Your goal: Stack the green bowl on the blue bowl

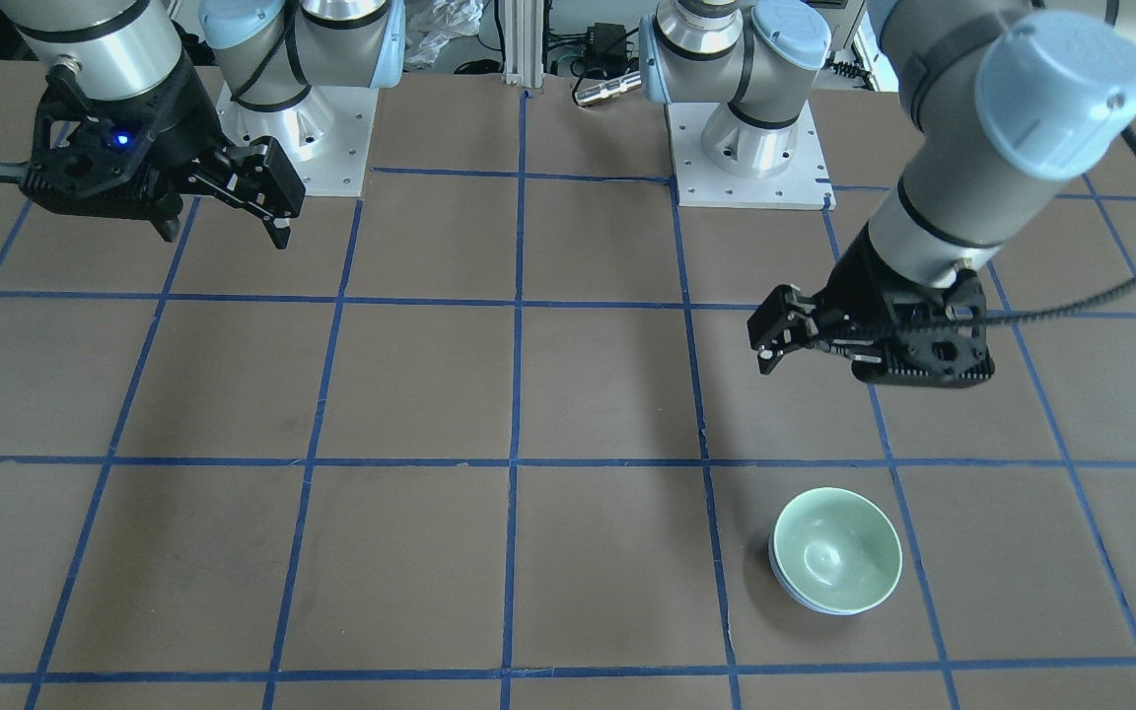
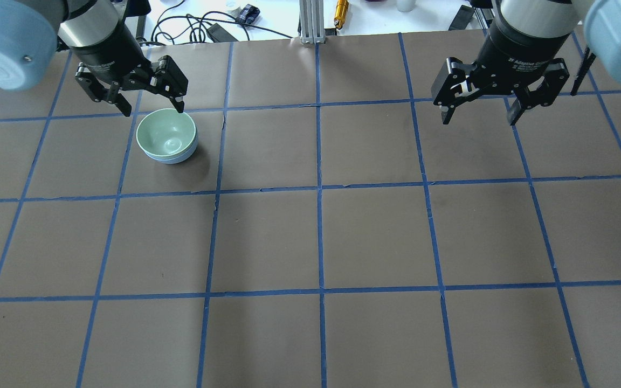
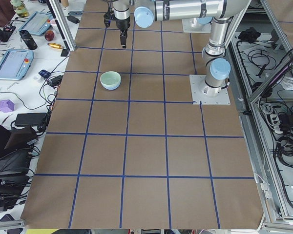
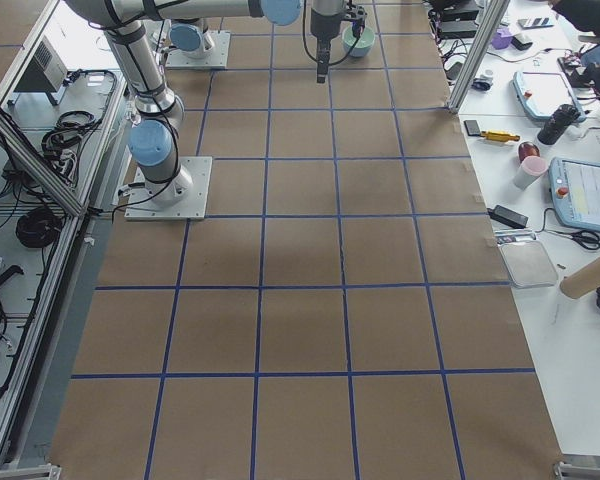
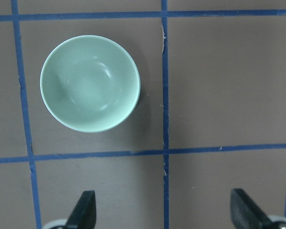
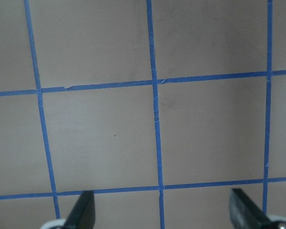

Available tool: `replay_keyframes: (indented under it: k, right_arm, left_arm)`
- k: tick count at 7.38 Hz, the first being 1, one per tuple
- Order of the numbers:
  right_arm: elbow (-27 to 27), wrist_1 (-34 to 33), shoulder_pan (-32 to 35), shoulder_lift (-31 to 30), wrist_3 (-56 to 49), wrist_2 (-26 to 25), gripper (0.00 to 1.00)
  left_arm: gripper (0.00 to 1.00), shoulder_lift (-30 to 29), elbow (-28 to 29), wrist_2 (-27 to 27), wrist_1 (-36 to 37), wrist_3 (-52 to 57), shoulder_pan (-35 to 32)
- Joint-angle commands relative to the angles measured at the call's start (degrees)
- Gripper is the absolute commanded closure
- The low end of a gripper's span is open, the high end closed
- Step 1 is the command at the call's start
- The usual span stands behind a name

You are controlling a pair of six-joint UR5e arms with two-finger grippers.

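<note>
The green bowl (image 1: pixel 836 552) sits nested inside the blue bowl (image 1: pixel 805 600), of which only a thin rim shows beneath it. The stack stands upright on the brown table, also in the overhead view (image 2: pixel 166 136) and the left wrist view (image 5: pixel 89 82). My left gripper (image 2: pixel 154 110) is open and empty, raised above the table beside the stack and not touching it. In its wrist view the bowl lies off to the upper left of the fingers (image 5: pixel 83 212). My right gripper (image 2: pixel 478 119) is open and empty, held high over the table's other half.
Blue tape lines divide the brown table into squares. The two arm bases (image 1: pixel 750 128) (image 1: pixel 297 128) stand at the robot's edge. Cables and a yellow tool (image 2: pixel 341 8) lie beyond the far edge. A side bench with tablets (image 3: pixel 12 63) runs along that edge.
</note>
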Motion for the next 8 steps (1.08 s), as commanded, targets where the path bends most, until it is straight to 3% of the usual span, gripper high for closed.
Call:
replay_keyframes:
  k: [1, 3, 8]
  right_arm:
    - [0.0, -0.1, 0.0, 0.0, 0.0, 0.0, 0.00]
    - [0.0, 0.0, 0.0, 0.0, 0.0, 0.0, 0.00]
    - [0.0, 0.0, 0.0, 0.0, 0.0, 0.0, 0.00]
  left_arm:
    - [0.00, 7.0, -0.5, 0.3, -6.5, -3.6, -0.5]
    - [0.00, 9.4, -2.4, 0.5, -5.7, -4.7, -0.5]
    - [0.00, 8.6, -2.8, 0.5, -1.6, -5.3, -0.7]
